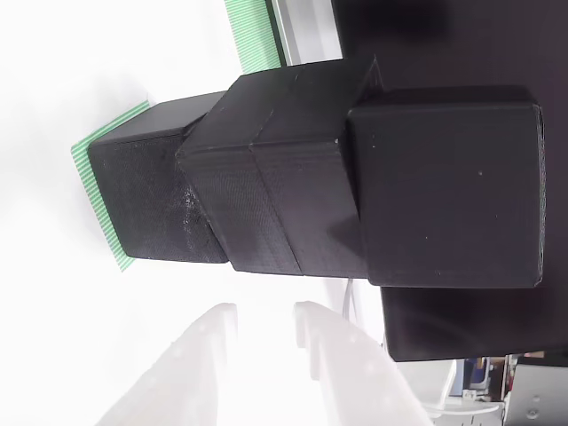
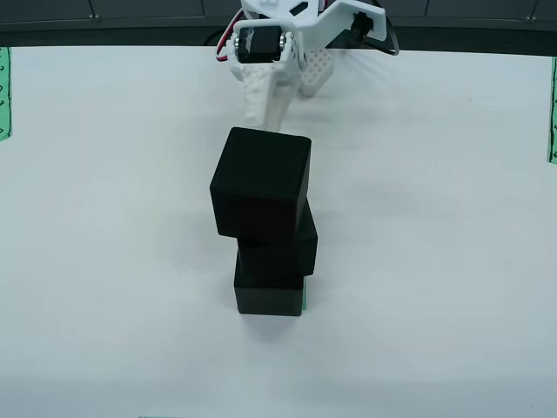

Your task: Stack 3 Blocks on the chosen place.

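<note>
Three black blocks stand stacked, each twisted a little against the one below. In the view from above the top block [image 2: 261, 181] sits on the middle block [image 2: 278, 244], which sits on the bottom block [image 2: 268, 294]. The green striped chosen place [image 1: 99, 182] lies under the bottom block [image 1: 146, 191]. In the view that rides on the gripper the stack lies sideways, with the middle block [image 1: 275, 169] and top block [image 1: 448, 191] to the right. My white gripper [image 2: 283, 91] is open, empty and drawn back behind the stack. Its fingertips [image 1: 217, 324] are apart from the blocks.
The white table [image 2: 113, 218] spreads around the stack. Narrow green strips with black symbols lie at its left edge [image 2: 4, 91] and right edge [image 2: 552, 109]. A dark band [image 2: 130, 26] runs along the far edge behind the arm.
</note>
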`<state>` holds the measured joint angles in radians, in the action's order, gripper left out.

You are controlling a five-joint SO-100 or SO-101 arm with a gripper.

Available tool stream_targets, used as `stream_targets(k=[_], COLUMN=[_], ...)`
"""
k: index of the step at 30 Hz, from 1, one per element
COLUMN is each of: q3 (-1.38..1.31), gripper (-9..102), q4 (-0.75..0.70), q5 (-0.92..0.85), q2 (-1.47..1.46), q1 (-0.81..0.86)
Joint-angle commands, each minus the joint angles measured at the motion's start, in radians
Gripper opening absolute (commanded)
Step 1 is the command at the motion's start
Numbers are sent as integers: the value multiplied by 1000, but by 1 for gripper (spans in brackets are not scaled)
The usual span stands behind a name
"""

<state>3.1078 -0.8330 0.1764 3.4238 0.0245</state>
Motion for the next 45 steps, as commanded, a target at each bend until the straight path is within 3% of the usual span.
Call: stream_targets(k=[1, 45], q3=[40, 38], gripper=[0, 0], q4=[14, 17], q5=[3, -49], q2=[9, 8], q1=[6, 14])
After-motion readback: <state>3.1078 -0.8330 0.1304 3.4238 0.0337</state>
